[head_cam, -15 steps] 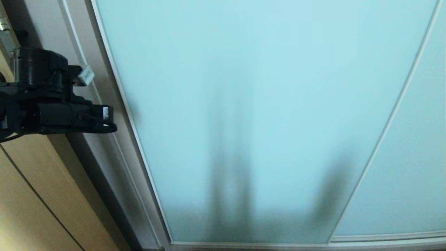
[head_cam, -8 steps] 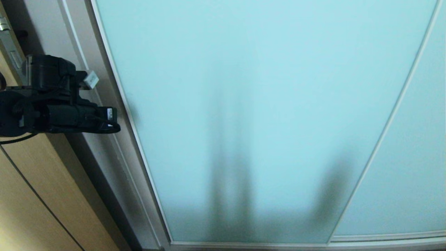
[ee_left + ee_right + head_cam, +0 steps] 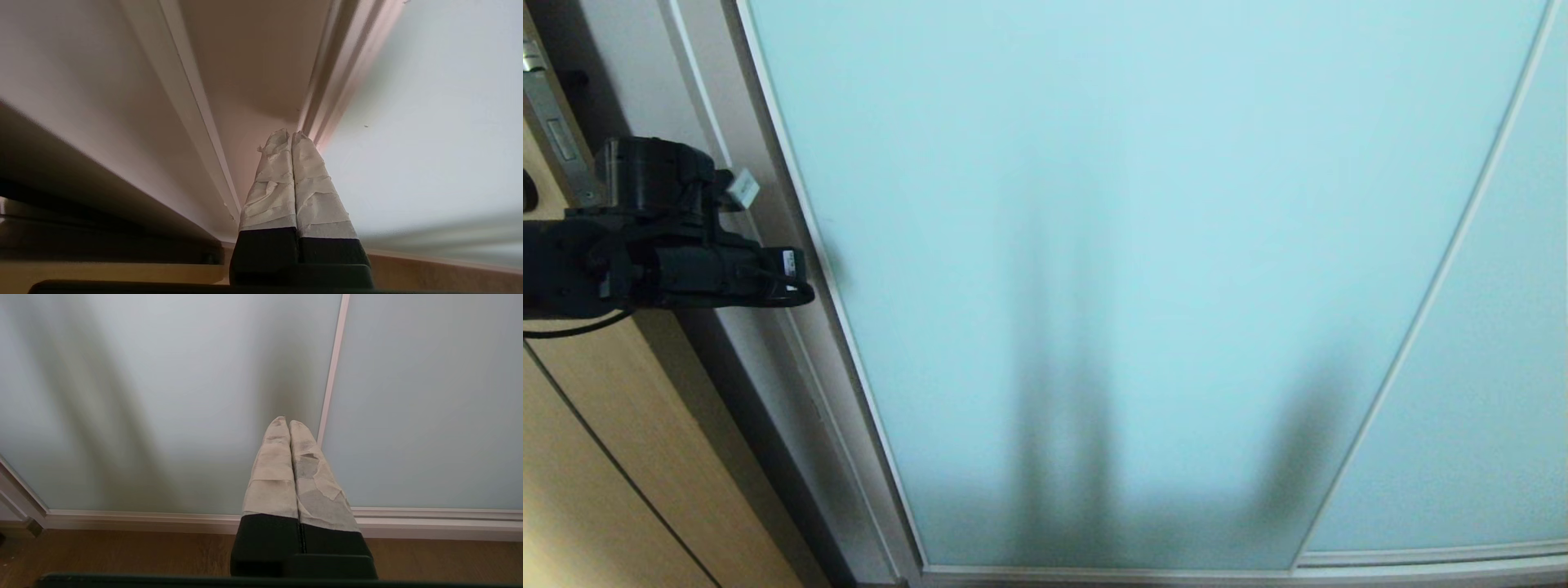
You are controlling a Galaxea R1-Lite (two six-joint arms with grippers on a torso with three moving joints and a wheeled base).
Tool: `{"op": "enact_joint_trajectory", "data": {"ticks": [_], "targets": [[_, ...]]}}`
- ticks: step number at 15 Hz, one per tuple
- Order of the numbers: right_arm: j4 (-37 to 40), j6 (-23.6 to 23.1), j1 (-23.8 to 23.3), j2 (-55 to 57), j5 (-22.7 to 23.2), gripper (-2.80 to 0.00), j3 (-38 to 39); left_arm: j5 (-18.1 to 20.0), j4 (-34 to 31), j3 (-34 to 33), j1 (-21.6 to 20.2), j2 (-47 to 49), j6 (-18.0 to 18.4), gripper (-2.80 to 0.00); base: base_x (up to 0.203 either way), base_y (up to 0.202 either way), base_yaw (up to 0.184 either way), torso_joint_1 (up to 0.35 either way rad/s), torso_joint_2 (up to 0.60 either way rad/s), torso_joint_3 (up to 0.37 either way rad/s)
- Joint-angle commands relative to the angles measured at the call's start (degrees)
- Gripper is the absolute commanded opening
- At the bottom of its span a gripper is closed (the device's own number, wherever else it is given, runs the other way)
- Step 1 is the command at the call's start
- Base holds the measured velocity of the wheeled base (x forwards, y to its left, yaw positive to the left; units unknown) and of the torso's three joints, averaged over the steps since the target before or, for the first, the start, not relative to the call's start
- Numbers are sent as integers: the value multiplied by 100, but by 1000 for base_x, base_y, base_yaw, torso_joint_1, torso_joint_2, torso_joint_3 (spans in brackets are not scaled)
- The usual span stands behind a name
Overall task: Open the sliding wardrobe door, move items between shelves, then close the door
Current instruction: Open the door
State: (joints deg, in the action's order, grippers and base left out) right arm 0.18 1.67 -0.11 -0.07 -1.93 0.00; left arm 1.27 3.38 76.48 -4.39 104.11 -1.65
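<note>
Frosted aqua sliding wardrobe door (image 3: 1143, 269) fills the wall, fully closed; nothing is done yet. Left gripper (image 3: 292, 134), fingers pressed together and empty, nears its silver frame (image 3: 837, 318).

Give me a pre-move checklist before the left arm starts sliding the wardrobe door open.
1. Sliding wardrobe door closed across the opening: ok.
2. Left gripper shut, holding nothing: ok.
3. Left gripper at the door's left frame edge: ok, tips sit beside it in the left wrist view.
4. Tips touching the frame: cannot tell.
5. Right gripper shut and empty, low before the glass, near the floor: ok.
6. Shelves and items behind the frosted glass: cannot tell.
</note>
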Motion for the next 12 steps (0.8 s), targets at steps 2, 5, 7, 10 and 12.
{"op": "enact_joint_trajectory", "data": {"ticks": [2,5,7,10,12], "targets": [[-1,0,-6,7,-1,-280,2,14,5,104,-56,198,1,-280,0,0,0,0,0,0],[-1,0,-3,7,-1,-280,0,84,163,60,-45,198,-160,-280,0,0,0,0,0,0],[-1,0,-1,7,-1,-280,0,92,232,65,-53,246,-178,-280,0,0,0,0,0,0],[-1,0,0,7,-1,-280,7,181,242,50,-20,286,-264,-280,0,0,0,0,0,0],[-1,0,-2,7,-1,-280,7,287,242,14,17,277,-363,-280,0,0,0,0,0,0]]}}
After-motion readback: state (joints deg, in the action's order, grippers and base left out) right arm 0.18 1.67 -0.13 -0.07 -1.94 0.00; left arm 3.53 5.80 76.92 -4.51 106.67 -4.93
